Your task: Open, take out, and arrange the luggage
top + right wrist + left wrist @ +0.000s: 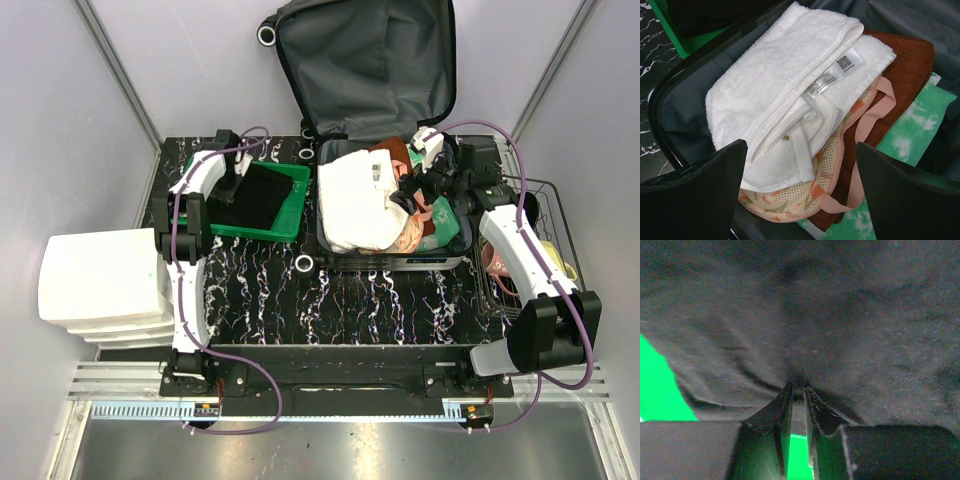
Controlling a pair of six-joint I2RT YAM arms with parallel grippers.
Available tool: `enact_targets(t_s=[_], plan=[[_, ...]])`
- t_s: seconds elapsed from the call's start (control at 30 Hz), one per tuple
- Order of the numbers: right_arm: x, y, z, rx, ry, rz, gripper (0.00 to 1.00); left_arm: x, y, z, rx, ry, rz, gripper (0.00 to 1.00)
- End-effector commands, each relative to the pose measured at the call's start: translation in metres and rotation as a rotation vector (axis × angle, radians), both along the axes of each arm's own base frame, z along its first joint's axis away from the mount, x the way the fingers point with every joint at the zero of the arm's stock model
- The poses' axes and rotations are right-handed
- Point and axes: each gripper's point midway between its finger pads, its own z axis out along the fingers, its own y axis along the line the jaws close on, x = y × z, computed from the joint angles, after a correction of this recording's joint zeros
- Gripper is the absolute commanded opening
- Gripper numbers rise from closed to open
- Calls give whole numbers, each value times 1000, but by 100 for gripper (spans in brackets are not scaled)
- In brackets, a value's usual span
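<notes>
On my overhead feed the table (258, 292) is a black slab veined with white like marble, boxed in by plain pale walls (60, 100) with metal framing in the corners. The luggage (370, 60) sits at upper centre of that view, open, its lid propped up toward the back wall and showing smooth dark grey fabric lining; three small white wheels (305, 264) show along its left side. The lower half is packed with soft goods. From the right wrist camera I see a thick white terry towel (775, 75) folded on top, with a sewn-in care label (836, 74) that carries a square code and lines of print too small for me to read. Under it lies a cream mesh pouch (800, 197) with peach trim and an orange pattern, a rust-brown fleecy cloth (907, 57), and a green-and-white mottled piece (910, 127) at lower right. The right gripper (801, 147) hangs over this pile with its jaws spread wide and nothing between them. Left of the case is a green plastic bin (290, 215) holding a black cloth (258, 195); the left gripper (797, 386) is down in it, fingers drawn nearly together with the dark matte fabric bunched at their tips. A white drawer unit (100, 285) stands at the left edge, and a wire basket (545, 195) at the right.
</notes>
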Motion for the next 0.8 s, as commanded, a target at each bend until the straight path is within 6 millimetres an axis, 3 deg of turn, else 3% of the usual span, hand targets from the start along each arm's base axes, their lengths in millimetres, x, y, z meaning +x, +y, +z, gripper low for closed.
enact_targets(t_s=[0.0,0.13,0.27,0.3,0.37,0.4,0.5,0.57,0.67,0.77], plan=[[-1,0,20,2,-61,2,100,-34,-8,-7,-12,108,21,19],[-1,0,17,-2,-46,-2,100,-65,-28,-8,-134,186,72,14],[1,-1,12,-1,-1,-21,100,-74,-40,7,-208,171,108,13],[1,1,15,15,13,-19,100,-73,-43,14,-223,161,103,17],[-1,5,11,36,63,-9,100,-62,-50,32,-266,114,83,31],[-2,10,16,70,84,3,99,-59,-55,43,-293,99,62,45],[-2,18,11,126,179,4,92,-39,-73,88,-389,-14,-32,58],[0,21,5,154,237,-14,88,-26,-86,125,-444,-129,-119,62],[-1,28,-3,175,300,-31,85,-23,-108,162,-543,-235,-238,65],[7,32,-13,146,307,-81,86,-29,-131,186,-620,-283,-335,66]])
